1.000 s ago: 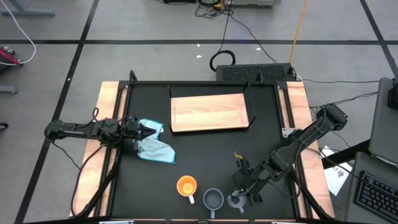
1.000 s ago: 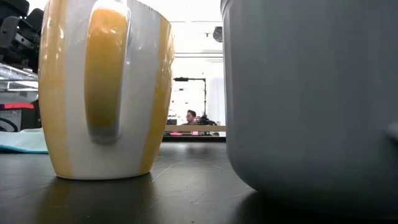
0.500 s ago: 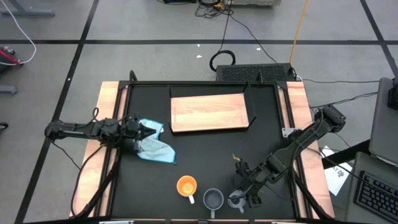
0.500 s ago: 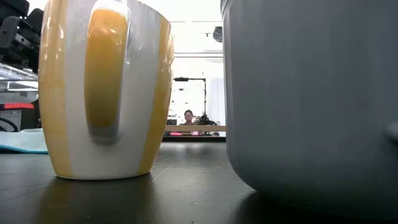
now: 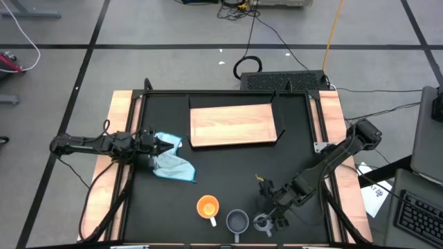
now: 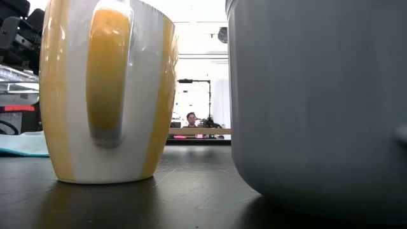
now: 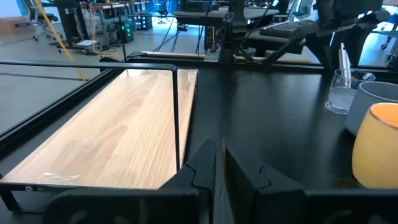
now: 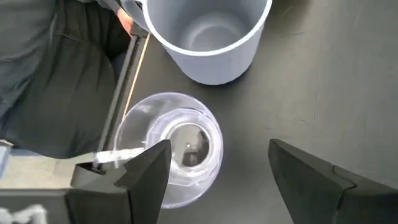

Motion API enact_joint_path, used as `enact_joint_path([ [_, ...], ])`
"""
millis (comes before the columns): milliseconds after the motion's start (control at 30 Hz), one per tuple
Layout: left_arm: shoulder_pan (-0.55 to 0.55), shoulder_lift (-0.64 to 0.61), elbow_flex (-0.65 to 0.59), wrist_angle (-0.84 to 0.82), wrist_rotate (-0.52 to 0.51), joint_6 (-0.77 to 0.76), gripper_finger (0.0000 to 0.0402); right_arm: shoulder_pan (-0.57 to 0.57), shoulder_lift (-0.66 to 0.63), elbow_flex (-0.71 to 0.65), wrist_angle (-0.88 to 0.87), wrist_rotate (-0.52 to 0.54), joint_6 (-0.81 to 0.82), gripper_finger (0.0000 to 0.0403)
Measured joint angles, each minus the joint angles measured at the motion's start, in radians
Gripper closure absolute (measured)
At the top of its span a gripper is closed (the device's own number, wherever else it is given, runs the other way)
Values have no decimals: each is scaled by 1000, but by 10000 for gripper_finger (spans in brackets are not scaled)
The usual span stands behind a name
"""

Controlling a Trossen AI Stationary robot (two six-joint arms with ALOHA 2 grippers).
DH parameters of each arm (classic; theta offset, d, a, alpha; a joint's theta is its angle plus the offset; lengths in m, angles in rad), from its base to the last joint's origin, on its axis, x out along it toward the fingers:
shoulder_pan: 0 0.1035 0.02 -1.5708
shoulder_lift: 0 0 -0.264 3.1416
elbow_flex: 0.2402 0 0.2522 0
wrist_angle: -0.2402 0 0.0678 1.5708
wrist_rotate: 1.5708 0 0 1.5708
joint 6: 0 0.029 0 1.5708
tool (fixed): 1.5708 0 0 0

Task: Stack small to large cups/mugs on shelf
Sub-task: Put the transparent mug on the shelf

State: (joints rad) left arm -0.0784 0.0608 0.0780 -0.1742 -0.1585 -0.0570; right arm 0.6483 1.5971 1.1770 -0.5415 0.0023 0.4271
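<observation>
Two spread fingers of the right claw [image 8: 214, 171] partly hide the glass cup [image 8: 171, 146]

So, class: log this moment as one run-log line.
right tool: open over glass cup | left tool: shut, idle | shelf: bare

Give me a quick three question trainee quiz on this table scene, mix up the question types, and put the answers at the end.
1. True or false: the clear glass cup already stands on the shelf.
2. Multiple choice: the right end effector is
A. shut on the orange mug
B. open, above the clear glass cup
C. resting on the light blue cloth
3. Fill in: the grey-blue mug stands between the orange mug and the ____.

Key
1. False; it stands on the black table, near its front edge.
2. B
3. clear glass cup
</observation>
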Motion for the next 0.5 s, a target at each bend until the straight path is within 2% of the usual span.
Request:
enact_joint_path([
  [500,0,0,0,0,0,0,369,0,55,-1,-1,-3,-21,140],
])
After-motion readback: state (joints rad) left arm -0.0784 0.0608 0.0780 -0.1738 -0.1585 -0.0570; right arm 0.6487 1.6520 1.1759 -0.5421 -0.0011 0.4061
